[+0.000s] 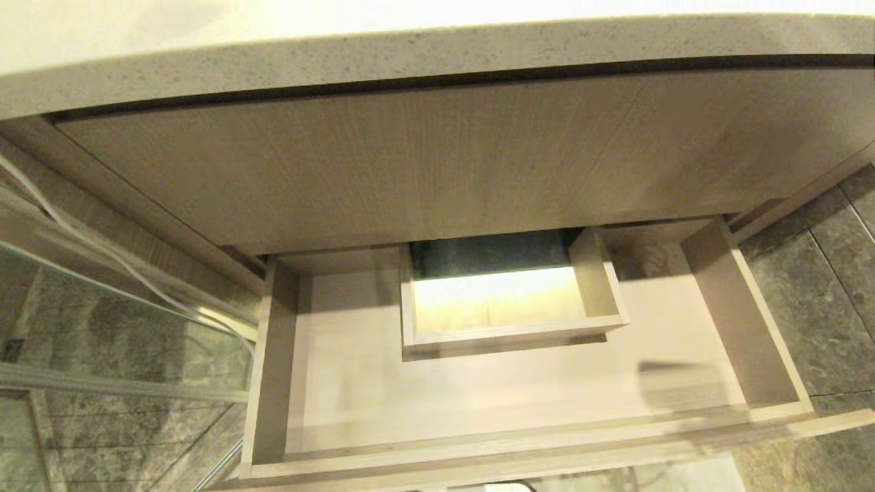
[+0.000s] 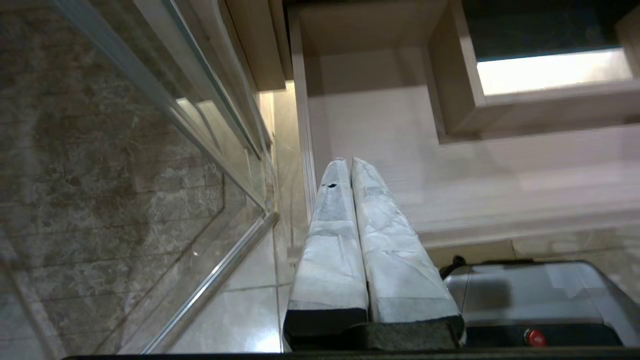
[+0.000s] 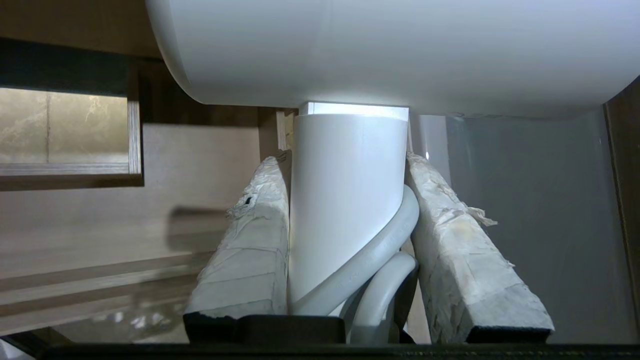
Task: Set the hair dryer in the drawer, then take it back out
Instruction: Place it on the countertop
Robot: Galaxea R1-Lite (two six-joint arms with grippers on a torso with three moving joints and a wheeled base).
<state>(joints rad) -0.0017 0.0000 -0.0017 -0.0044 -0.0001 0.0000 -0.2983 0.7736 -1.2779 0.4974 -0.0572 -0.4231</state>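
Wood-grain drawer [image 1: 478,410] stands pulled out under the stone counter [image 1: 410,55] in the head view. Its floor is bare around the boxed cutout [image 1: 509,328], and neither of my arms shows there. I can read no label or writing anywhere.

From the left wrist, my left pincer [image 2: 345,165] hangs outside the drawer's side wall with its padded fingers pressed together, holding nothing.

From the right wrist, my right pincer [image 3: 347,165] clamps the handle of the dryer [image 3: 350,200], with the cord [image 3: 370,255] caught between the pads. The white barrel fills the view above, and the drawer floor lies beyond it.

I judge the step to be the carrying of the dryer, into the drawer or back out; which one I cannot tell. The next move asks for a firm grip and clearance from the cutout walls.
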